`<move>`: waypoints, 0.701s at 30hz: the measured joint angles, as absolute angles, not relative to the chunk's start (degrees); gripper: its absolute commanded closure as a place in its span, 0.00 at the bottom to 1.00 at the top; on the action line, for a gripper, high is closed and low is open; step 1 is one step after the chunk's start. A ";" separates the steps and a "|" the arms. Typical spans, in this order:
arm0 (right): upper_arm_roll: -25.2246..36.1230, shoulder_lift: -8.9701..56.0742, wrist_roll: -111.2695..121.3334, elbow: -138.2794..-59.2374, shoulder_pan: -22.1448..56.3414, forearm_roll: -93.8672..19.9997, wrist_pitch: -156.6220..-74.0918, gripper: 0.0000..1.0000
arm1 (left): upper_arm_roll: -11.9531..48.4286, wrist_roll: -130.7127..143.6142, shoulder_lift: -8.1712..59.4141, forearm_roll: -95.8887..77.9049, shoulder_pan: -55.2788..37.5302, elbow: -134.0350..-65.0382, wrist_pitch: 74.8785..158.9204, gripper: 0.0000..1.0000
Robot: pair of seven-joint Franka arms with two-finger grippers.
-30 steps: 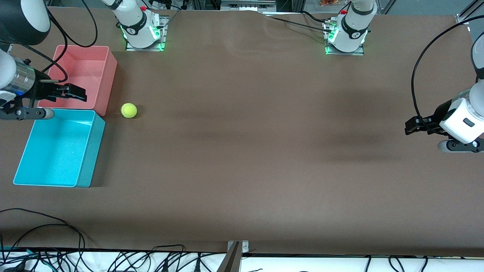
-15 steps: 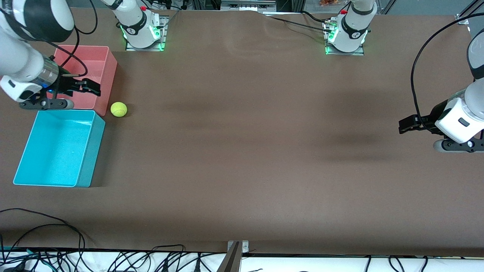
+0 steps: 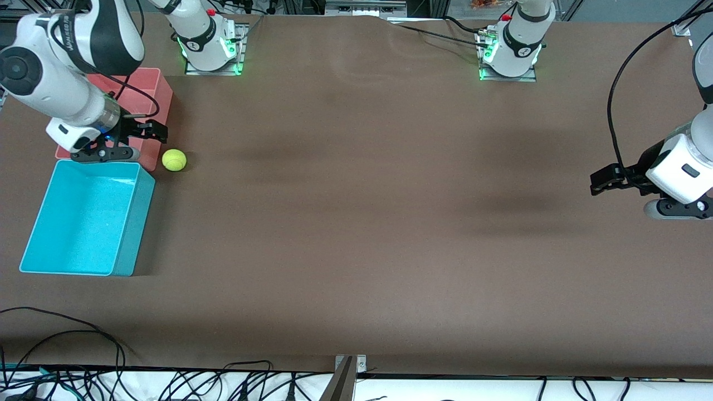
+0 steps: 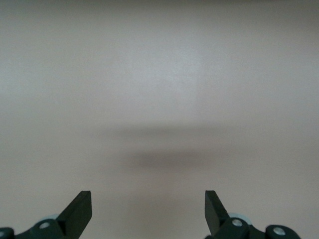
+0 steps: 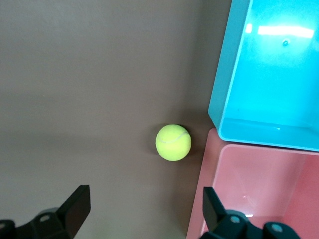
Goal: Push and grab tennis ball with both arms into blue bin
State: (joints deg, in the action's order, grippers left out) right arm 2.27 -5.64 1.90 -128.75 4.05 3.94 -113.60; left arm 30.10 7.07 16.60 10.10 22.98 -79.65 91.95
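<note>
ball: tennis ball (image 3: 174, 160) lay on bench (image 3: 356, 223), just beside pink bin (image 3: 161, 89) wall, near blue bin (image 3: 89, 223) corner; not in it yet.
R gripper: right gripper (image 3: 157, 131) hung over pink bin edge by ball, jaws spread, nothing held; prob lining up for grab.
L gripper: left gripper (image 3: 601, 182) waited over bare bench at left arm's end, jaws spread, empty.
bins: side by side, blue nearer cam.

I see a brown table surface (image 3: 356, 223) spanning the view, evenly lit with soft shadows. Black cables (image 3: 67, 356) lie along its white near edge. A metal bracket (image 3: 346, 379) sits mid-edge.
</note>
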 measured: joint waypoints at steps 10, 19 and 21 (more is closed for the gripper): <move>2.50 -1.50 1.91 -133.02 3.89 7.40 -120.52 0.00 | 29.63 7.07 16.57 10.10 23.33 -78.98 91.99 0.00; 2.89 4.81 1.62 -134.61 3.83 14.62 -125.71 0.00 | 21.97 6.20 14.20 3.87 20.18 -78.00 91.91 0.00; 3.11 6.38 1.44 -134.62 3.81 15.34 -126.81 0.00 | 17.67 5.91 12.90 2.32 16.95 -78.59 91.79 0.00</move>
